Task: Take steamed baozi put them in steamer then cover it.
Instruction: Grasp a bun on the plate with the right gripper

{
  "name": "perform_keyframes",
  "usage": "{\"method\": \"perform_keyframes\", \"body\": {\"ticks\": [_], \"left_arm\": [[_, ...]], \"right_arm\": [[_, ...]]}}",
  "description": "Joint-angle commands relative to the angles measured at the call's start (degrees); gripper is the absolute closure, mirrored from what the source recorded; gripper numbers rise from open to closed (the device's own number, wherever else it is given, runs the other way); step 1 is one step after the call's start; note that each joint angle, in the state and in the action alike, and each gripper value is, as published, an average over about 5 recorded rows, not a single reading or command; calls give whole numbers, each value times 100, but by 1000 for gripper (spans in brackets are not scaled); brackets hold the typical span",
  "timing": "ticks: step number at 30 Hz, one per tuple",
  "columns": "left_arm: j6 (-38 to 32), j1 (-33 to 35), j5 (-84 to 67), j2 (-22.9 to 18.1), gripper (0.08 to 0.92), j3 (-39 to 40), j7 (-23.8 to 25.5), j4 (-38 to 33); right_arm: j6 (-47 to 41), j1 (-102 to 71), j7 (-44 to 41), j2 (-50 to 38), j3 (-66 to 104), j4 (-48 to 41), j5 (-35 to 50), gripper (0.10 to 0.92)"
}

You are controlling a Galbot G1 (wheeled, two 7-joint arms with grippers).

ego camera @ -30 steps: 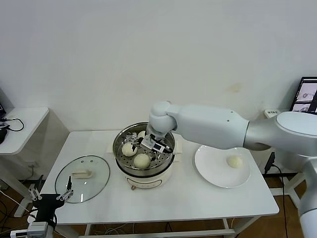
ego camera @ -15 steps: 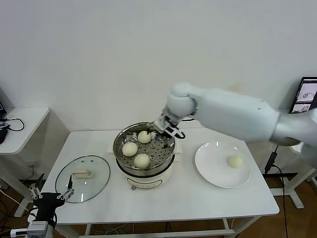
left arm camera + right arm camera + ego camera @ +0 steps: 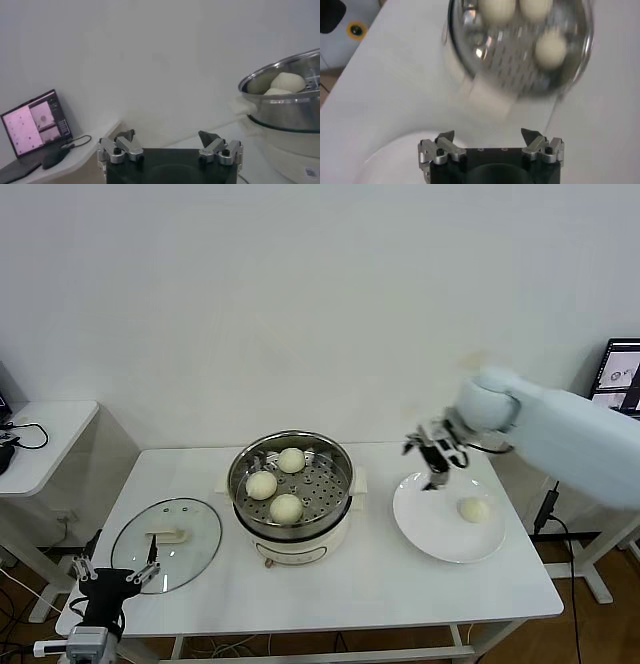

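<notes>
The steel steamer (image 3: 338,506) stands mid-table on its white base and holds three baozi (image 3: 286,508) on its perforated tray. A fourth baozi (image 3: 473,509) lies on the white plate (image 3: 425,524) to the right. My right gripper (image 3: 433,452) is open and empty, above the plate's far left edge, left of that baozi. The right wrist view shows the steamer (image 3: 580,65) with its buns (image 3: 550,49) beyond the open gripper (image 3: 488,134). The glass cover (image 3: 195,556) with its cream handle lies flat at the table's left. My left gripper (image 3: 114,576) is open, raised by the front left corner.
A side table (image 3: 45,434) with cables stands at the far left. A monitor (image 3: 622,374) is at the right edge. In the left wrist view, the steamer's wall (image 3: 285,107) is near, and a laptop (image 3: 35,122) sits farther off.
My right gripper left the steamer, empty, and swung right to the plate; three buns now sit in the steamer. The left gripper shifted only slightly.
</notes>
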Motion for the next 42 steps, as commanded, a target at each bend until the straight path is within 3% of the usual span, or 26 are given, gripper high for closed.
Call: {"method": "perform_keyframes", "body": {"ticks": [1, 10, 25, 42], "left_arm": [[16, 37, 32, 7, 177, 50, 0, -41], [21, 119, 47, -23, 177, -55, -7, -64], [30, 158, 45, -32, 177, -128, -1, -10], [30, 148, 39, -27, 177, -152, 1, 53]], "right_arm": [[-41, -1684, -53, -1113, 1335, -383, -809, 202], [152, -2661, -23, -504, 2361, -1400, -1369, 202], [259, -2742, 214, 868, 2832, -3126, -1890, 203], [275, -2701, 210, 1323, 3029, -3893, -2586, 231]]}}
